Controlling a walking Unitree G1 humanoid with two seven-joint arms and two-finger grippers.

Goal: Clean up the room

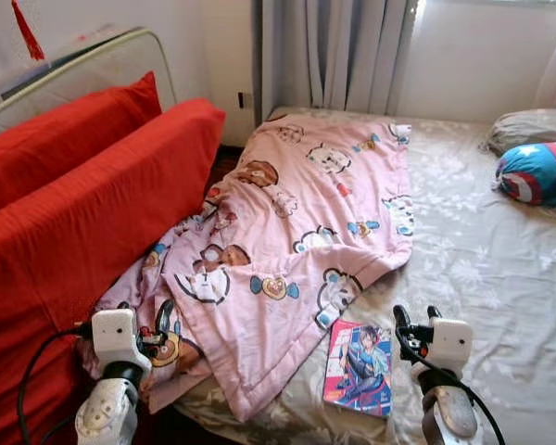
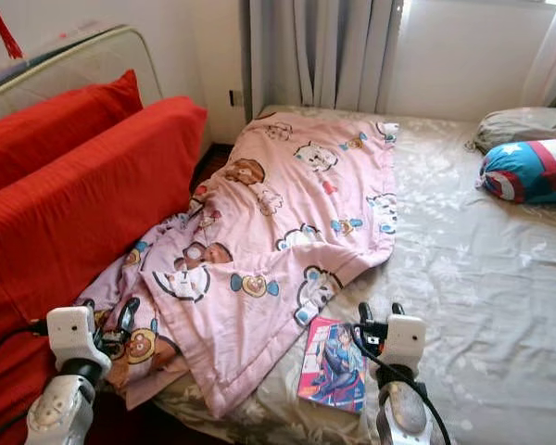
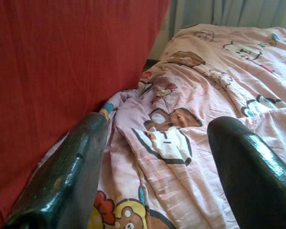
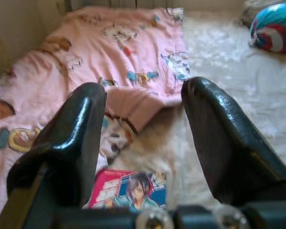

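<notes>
Blanket rumpled on bed, book nr right gripper.

One pink cartoon-print blanket lies crumpled across the bed, reaching from 12 o'clock down toward 7. One comic book sits at 6 o'clock. Two red cushions stand stacked at 9 o'clock. One blue, red and white pillow rests at 2 o'clock, with one grey pillow just behind it.
</notes>
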